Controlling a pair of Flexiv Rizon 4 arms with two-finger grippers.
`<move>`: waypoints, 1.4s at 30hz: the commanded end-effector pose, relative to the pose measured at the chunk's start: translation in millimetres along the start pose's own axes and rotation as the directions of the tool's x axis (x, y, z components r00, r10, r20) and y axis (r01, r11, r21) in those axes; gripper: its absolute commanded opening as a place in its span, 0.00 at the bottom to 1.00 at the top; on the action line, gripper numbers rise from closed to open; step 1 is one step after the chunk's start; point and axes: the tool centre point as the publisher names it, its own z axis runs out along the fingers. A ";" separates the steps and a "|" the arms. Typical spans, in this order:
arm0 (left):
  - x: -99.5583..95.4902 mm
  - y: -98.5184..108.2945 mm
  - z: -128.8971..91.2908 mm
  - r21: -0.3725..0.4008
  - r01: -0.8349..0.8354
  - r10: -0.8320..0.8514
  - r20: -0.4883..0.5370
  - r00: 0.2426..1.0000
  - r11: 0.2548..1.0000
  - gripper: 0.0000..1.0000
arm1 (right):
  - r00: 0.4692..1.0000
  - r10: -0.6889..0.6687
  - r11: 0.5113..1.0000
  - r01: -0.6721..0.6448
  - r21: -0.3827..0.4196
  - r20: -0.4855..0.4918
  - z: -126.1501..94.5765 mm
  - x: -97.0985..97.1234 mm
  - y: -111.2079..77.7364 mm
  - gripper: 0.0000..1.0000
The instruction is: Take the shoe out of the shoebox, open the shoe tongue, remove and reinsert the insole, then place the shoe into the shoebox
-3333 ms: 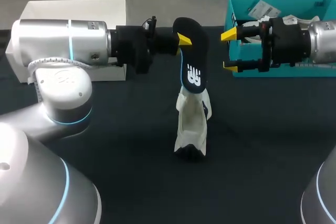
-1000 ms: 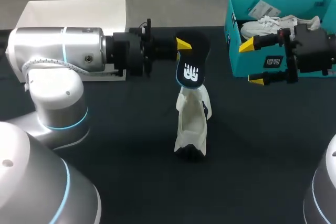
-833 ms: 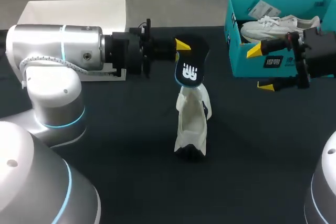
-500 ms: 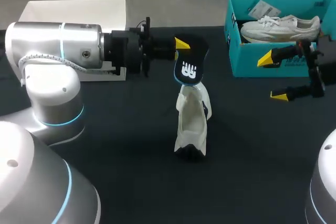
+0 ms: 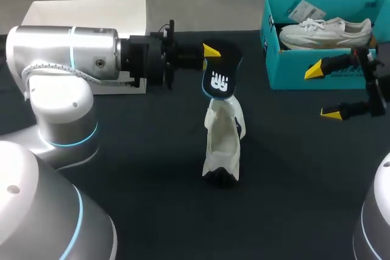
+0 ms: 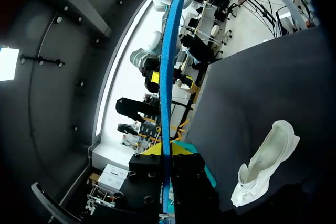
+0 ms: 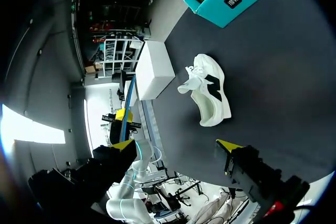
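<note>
Resting on its sole around the middle of the dark table (image 5: 122, 168) is the white shoe (image 5: 222, 141), its tongue pulled up at the end towards the far edge. Just beyond and above it hangs the insole (image 5: 218, 71), black on top and blue underneath. Its lower end overlaps only the shoe's far end in the head view; whether the two touch cannot be told. The left gripper (image 5: 207, 53) comes in level from the left edge and pinches the insole's upper part between its two fingers. In the left wrist view the insole shows edge-on, clamped from both sides. Towards the right edge, well apart from the shoe, the right gripper (image 5: 323, 92) hangs above the table with its fingers spread wide and nothing between them. Behind it, at the far right corner, stands the teal shoebox (image 5: 292, 68), with a second white shoe (image 5: 323, 31) lying inside. At the far left corner stands a white box (image 5: 85, 13), partly hidden by the left arm.
</note>
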 end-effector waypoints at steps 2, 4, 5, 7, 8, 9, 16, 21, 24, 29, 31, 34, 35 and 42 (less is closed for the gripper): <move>-0.1 -0.3 0.3 -0.001 0.000 0.000 -0.002 1.000 1.000 0.00 | 1.000 0.010 1.000 -0.011 0.015 0.027 -11.3 -12.4 2.0 1.00; -0.1 -0.3 0.3 -0.001 0.000 0.000 -0.002 1.000 1.000 0.00 | 1.000 0.011 1.000 -0.011 0.016 0.026 -22.1 -19.8 4.0 1.00; -0.1 -0.3 0.3 -0.001 0.000 0.000 -0.002 1.000 1.000 0.00 | 0.999 0.011 1.000 -0.012 0.019 0.034 -27.4 -23.6 5.1 1.00; -0.1 -0.3 0.3 -0.001 0.000 0.000 -0.002 1.000 1.000 0.00 | 0.998 0.022 1.000 -0.023 0.022 0.052 -36.9 -30.2 6.3 1.00; -0.1 -0.3 0.3 -0.001 0.000 0.000 -0.002 1.000 1.000 0.00 | 0.998 0.021 1.000 -0.021 0.016 0.055 -42.6 -33.5 7.2 1.00; -0.1 -0.3 0.3 -0.001 0.000 0.000 -0.002 1.000 1.000 0.00 | 0.997 0.023 1.000 -0.024 0.011 0.070 -47.7 -36.3 7.5 1.00; -0.1 -0.3 0.3 -0.001 0.000 0.000 -0.002 1.000 1.000 0.00 | 0.989 -0.007 0.999 0.014 -0.051 0.145 -72.2 -48.5 8.4 1.00; -0.1 -0.3 0.3 -0.001 0.000 0.000 -0.002 1.000 1.000 0.00 | 0.987 -0.036 0.996 0.048 -0.073 0.154 -77.0 -56.8 16.8 1.00; -0.1 -0.3 0.3 -0.001 0.000 0.000 -0.002 1.000 1.000 0.00 | 0.987 -0.046 0.996 0.057 -0.064 0.155 -73.6 -60.7 22.2 1.00; -0.1 -0.3 0.3 -0.001 0.000 0.000 -0.002 1.000 1.000 0.00 | 0.988 -0.047 0.997 0.056 -0.059 0.150 -72.2 -62.2 24.0 1.00; -0.1 -0.3 0.3 -0.001 0.000 0.000 -0.002 1.000 1.000 0.00 | 0.988 -0.047 0.997 0.056 -0.059 0.150 -72.2 -62.2 24.0 1.00; -0.1 -0.3 0.3 -0.001 0.000 0.000 -0.002 1.000 1.000 0.00 | 0.988 -0.047 0.997 0.056 -0.059 0.150 -72.2 -62.2 24.0 1.00; -0.1 -0.3 0.3 -0.001 0.000 0.000 -0.002 1.000 1.000 0.00 | 0.988 -0.047 0.997 0.056 -0.059 0.150 -72.2 -62.2 24.0 1.00; -0.1 -0.3 0.3 -0.001 0.000 0.000 -0.002 1.000 1.000 0.00 | 0.988 -0.047 0.997 0.056 -0.059 0.150 -72.2 -62.2 24.0 1.00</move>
